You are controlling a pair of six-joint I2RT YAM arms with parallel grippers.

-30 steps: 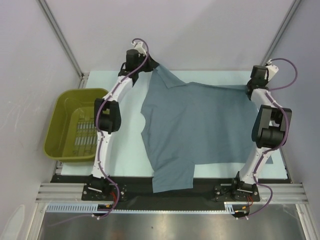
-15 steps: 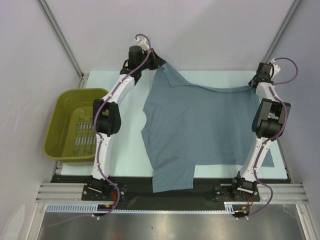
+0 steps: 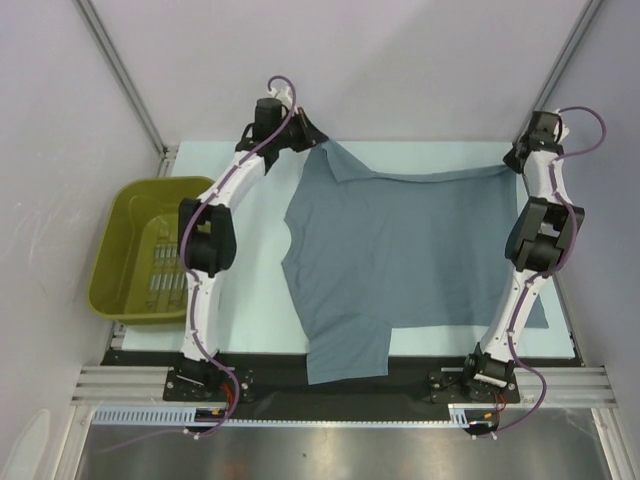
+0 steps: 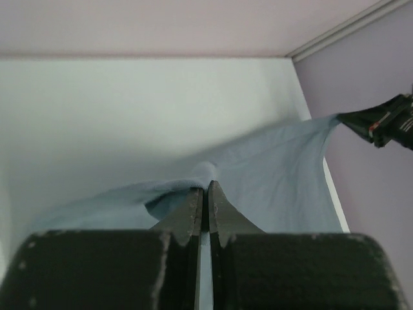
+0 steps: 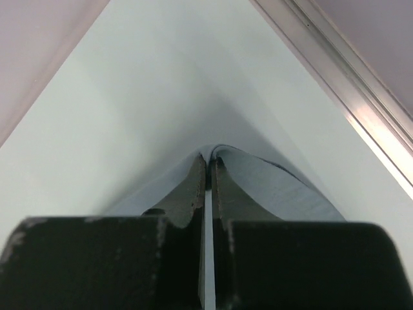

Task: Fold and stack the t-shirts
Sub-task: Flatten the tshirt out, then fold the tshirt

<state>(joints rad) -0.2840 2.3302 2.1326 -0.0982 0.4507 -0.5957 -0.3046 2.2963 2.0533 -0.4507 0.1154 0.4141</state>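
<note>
**Far edge of the t-shirt (image 3: 410, 250) is held up**

On the pale table (image 3: 255, 300) the slate-blue shirt lies spread, its far edge taut between the two arms. The olive basket (image 3: 125, 205) stands at the left. The left gripper (image 3: 318, 138) is clenched on the far-left corner. The right gripper (image 3: 513, 160) is clenched on the far-right corner.

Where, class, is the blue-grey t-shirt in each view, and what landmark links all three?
Top external: t-shirt spread out, centre to right.
Left wrist: t-shirt stretches from bottom centre to the upper right.
Right wrist: t-shirt pinched at centre, trailing lower right.
Shared landmark: right gripper, clamping the shirt's far edge.
</note>
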